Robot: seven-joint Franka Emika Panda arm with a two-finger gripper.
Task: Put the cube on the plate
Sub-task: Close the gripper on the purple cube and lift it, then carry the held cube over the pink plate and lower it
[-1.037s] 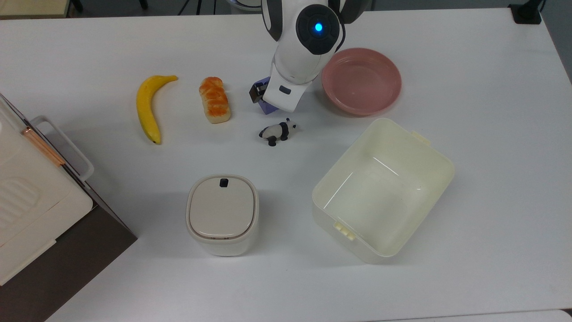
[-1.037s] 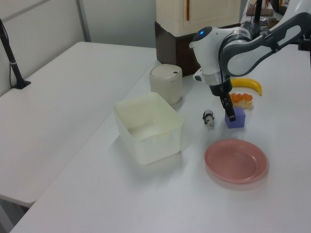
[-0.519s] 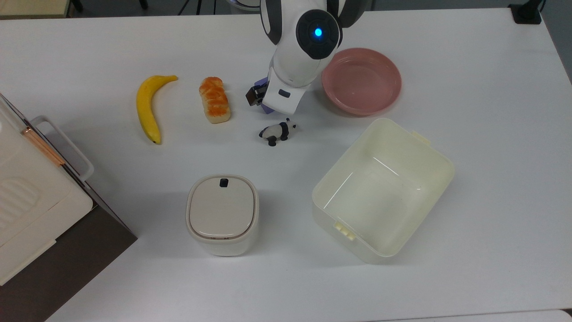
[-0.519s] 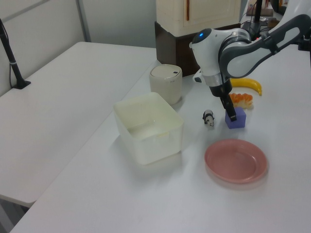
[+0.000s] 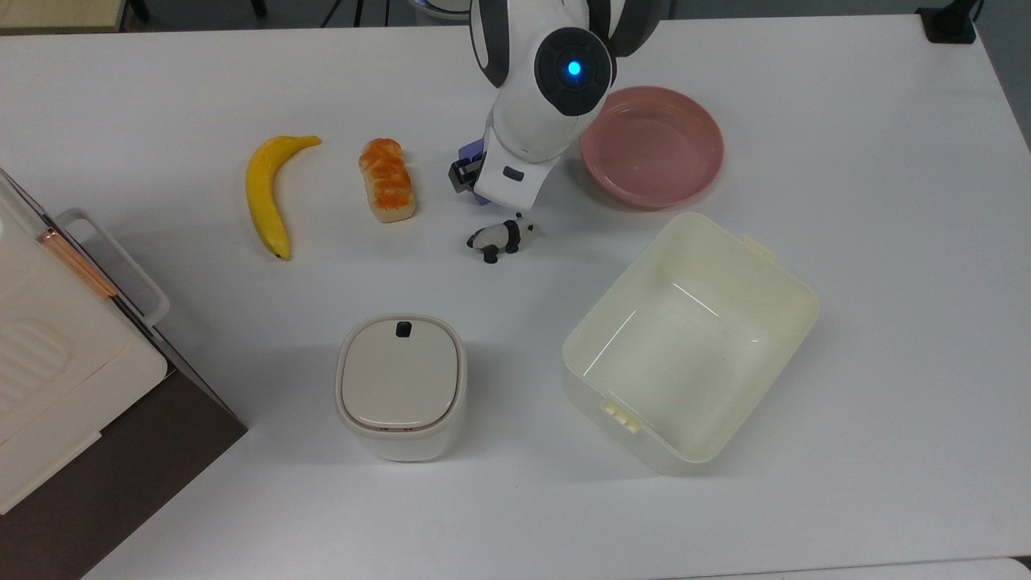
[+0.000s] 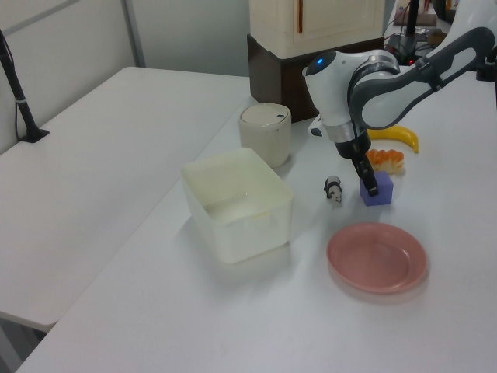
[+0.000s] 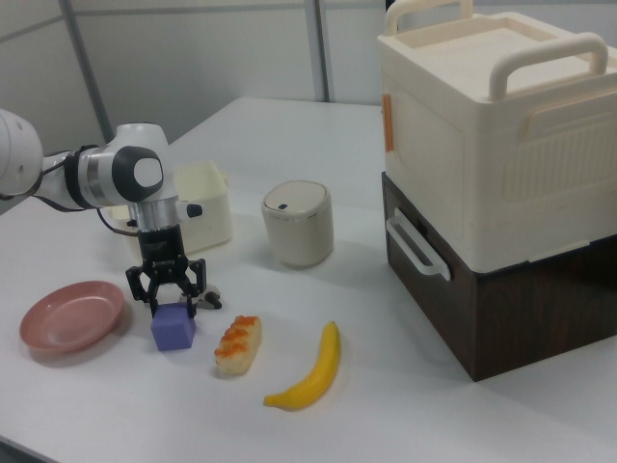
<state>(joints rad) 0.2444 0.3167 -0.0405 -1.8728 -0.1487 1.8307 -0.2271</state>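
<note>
Straddling the purple cube [image 7: 173,329], the tool [image 7: 168,297] is seen spread wide above it on the bench [image 7: 405,405]. Fingers should be lowered past opposite flat faces, then closed squarely before transfer to the pink plate [image 7: 67,314] nearby.

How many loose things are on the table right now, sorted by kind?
Toy food: 2, the banana and the bread
Toy animal: 1, the panda
Block: 1, the cube
Dish: 1, the plate
Containers: 2, the open tub and the lidded bin
Total: 7
</note>
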